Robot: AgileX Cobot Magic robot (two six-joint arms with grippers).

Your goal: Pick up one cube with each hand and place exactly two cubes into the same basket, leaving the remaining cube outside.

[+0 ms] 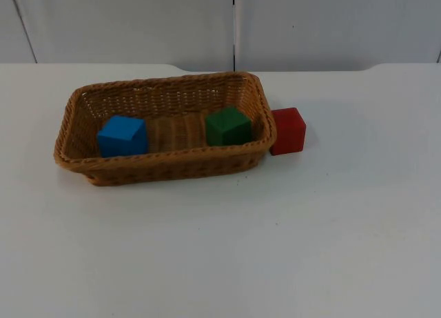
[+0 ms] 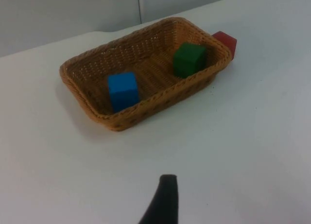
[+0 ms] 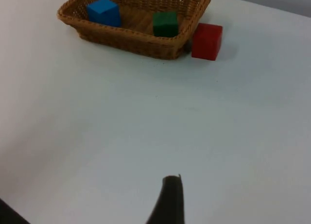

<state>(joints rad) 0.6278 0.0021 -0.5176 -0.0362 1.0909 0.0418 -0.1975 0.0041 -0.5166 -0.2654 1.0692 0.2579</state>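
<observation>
Well apart from both grippers sits basket (image 1: 165,167).

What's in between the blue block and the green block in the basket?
Nothing: between the blue cube and the green cube lies only bare woven floor of the basket, seen in the top view.

Basket (image 1: 165,167) tan-brown wicker, woven pattern all over. Inside the basket: blue cube (image 1: 122,136) at one end, dark green cube (image 1: 228,127) at the other. Red cube (image 1: 288,131) just outside the basket's end wall, on the green cube's side. Table (image 1: 275,249) plain white. Partition wall (image 1: 138,21) behind the basket pale grey.
</observation>
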